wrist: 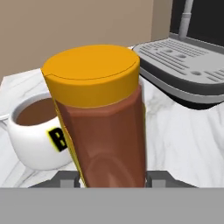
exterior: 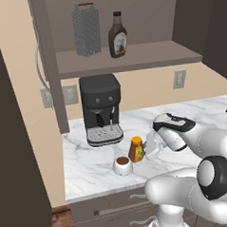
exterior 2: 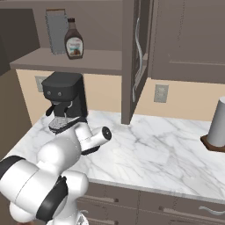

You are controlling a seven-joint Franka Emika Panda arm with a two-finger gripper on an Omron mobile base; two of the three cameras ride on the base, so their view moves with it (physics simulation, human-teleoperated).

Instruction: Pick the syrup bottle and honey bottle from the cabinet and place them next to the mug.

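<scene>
The two-finger pincer [exterior: 145, 151] is clamped on the short amber-orange honey bottle with an orange cap [wrist: 99, 113], which stands on the white marbled counter [exterior: 90, 169]. Just left of the pincer, beside the bottle, sits the small white mug of brown liquid [exterior: 122, 165]. Beyond it is the black coffee machine [exterior: 101, 109]. Well above, the tall dark brown syrup bottle [exterior: 117, 35] stands on the dark wooden cabinet's shelf [exterior: 145, 56], beside a grey metal grater [exterior: 86, 30]
</scene>
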